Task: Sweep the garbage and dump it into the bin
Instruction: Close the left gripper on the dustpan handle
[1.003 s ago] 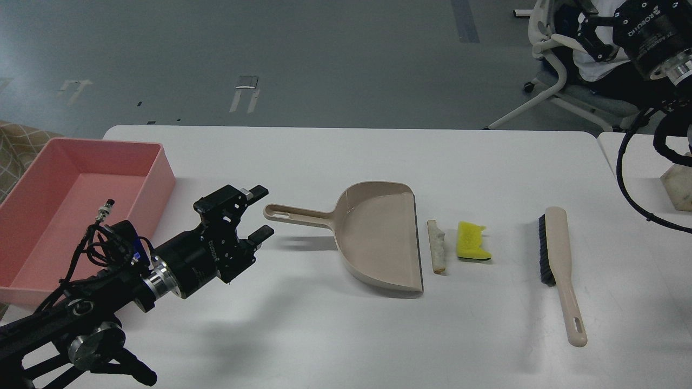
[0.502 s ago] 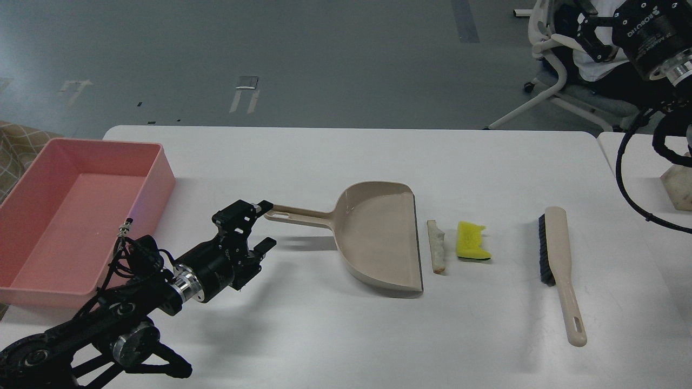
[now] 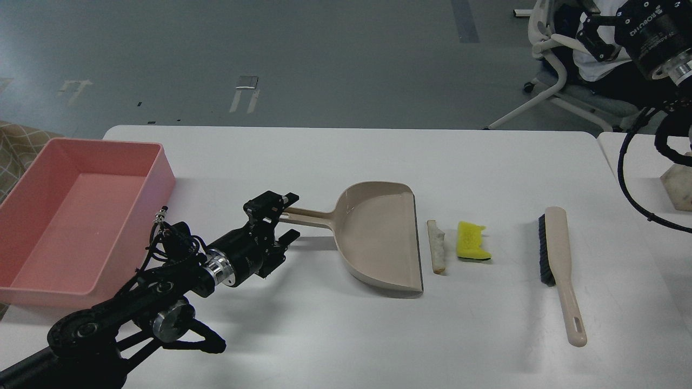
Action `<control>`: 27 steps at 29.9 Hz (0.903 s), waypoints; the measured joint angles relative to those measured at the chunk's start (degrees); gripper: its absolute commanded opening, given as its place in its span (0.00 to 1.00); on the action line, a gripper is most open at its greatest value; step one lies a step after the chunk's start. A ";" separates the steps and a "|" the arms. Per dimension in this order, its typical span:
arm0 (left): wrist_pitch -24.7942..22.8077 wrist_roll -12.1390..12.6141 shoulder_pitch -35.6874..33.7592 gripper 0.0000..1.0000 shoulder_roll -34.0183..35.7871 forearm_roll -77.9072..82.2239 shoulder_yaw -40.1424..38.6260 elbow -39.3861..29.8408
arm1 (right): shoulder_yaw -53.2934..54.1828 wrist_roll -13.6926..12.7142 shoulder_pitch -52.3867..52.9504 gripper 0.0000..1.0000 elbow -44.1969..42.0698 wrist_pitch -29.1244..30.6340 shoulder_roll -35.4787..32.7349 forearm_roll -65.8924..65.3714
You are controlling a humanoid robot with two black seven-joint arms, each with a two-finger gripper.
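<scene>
The garbage lies right of the dustpan's lip: a pale beige crust wedge (image 3: 436, 246) and a yellow sponge piece (image 3: 472, 241). The beige dustpan (image 3: 378, 237) lies flat mid-table, handle pointing left. My left gripper (image 3: 290, 216) is open low over the table, its fingers on either side of the handle's end, not closed on it. The pink bin (image 3: 81, 216) stands empty at the table's left edge. My right gripper (image 3: 590, 29) is raised at the top right, off the table; its fingers are out of view.
A beige brush (image 3: 559, 265) with dark bristles lies right of the sponge, handle toward me. A pale block (image 3: 678, 186) sits on a second table at the far right. A white chair (image 3: 557, 81) stands behind the table.
My left gripper has moved right and down toward the table, from left of the dustpan's handle to around its end. The right arm has barely moved.
</scene>
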 measured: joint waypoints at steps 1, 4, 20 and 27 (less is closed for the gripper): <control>-0.02 0.00 -0.23 0.84 -0.11 0.00 0.00 0.33 | 0.00 0.00 0.00 1.00 0.00 0.00 0.00 0.00; -0.04 0.00 -0.80 0.84 -0.24 0.00 0.05 0.74 | 0.00 0.00 -0.01 1.00 -0.01 0.00 0.08 0.00; -0.06 -0.25 -1.78 0.57 -2.40 0.08 1.34 1.62 | 0.00 0.00 -0.01 1.00 -0.01 0.00 0.47 0.00; 0.01 -0.27 -2.67 0.56 -2.46 0.09 2.28 1.78 | 0.00 0.00 -0.01 1.00 -0.01 -0.07 0.44 0.00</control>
